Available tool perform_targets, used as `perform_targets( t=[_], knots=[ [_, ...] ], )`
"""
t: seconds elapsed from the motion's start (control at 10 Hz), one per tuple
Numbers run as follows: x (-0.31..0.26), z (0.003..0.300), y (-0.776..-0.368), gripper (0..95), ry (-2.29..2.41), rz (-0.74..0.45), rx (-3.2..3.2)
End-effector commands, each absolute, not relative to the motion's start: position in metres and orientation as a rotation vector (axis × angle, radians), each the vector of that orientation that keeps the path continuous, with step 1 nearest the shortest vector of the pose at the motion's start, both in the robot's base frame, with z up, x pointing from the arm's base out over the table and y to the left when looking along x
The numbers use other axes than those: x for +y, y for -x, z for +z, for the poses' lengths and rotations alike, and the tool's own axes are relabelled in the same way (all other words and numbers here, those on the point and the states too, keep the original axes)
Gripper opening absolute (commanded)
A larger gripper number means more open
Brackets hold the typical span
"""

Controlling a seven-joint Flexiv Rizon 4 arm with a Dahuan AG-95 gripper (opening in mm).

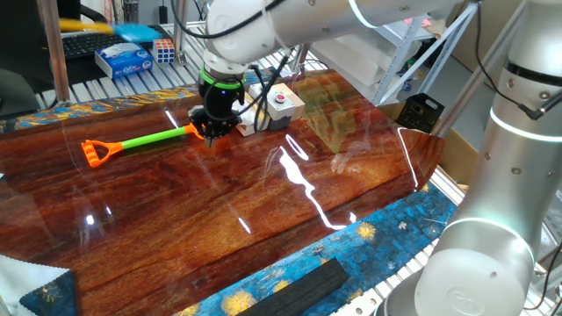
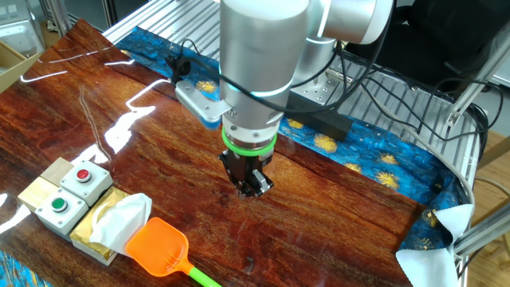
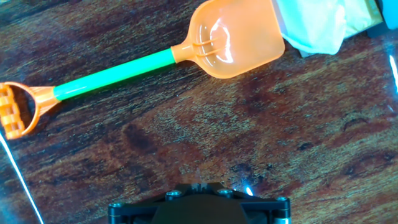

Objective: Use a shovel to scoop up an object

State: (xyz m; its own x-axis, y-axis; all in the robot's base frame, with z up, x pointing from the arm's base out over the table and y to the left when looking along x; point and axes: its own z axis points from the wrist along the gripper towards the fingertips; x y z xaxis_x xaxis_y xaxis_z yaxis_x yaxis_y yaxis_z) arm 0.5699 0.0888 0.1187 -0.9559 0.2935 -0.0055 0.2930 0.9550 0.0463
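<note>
Gripper (image 2: 253,185) hangs over bare wood, centre of the other fixed view. I can't tell how far the fingers are apart: in the hand view only the black base of the hand shows at the bottom edge, fingertips cut off, and both fixed views show just a dark lump. Nothing in its grasp that I can see.

Shovel (image 3: 149,59) lies flat on the table, untouched, across the upper part of the hand view: orange blade upper centre, green shaft running left, orange handle clipped by the left edge. In the other fixed view the handle end is cut off at the bottom edge.

Object (image 2: 107,223), tan box with white tissue, sits lower left in the other fixed view, blade tip just beside the tissue; touching or not, I can't tell. In one fixed view the arm hides most of it.

Button box (image 2: 70,191), grey with red and green buttons, is just beside the object.

Table (image 1: 263,211) is glossy dark wood with heavy glare streaks, blue patterned cloth (image 1: 351,241) along the edge.
</note>
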Motion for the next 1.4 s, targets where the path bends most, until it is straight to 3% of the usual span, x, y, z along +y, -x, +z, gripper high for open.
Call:
perform_targets(
  t=[0.1,1.3,1.4],
  knots=[
    [0.0896,0.1178,-0.5721,0.0,-0.451,0.059,3.107],
    [0.0896,0.1178,-0.5721,0.0,-0.452,0.057,3.108],
    [0.0896,0.1178,-0.5721,19.0,-0.495,0.057,3.104]
  ],
)
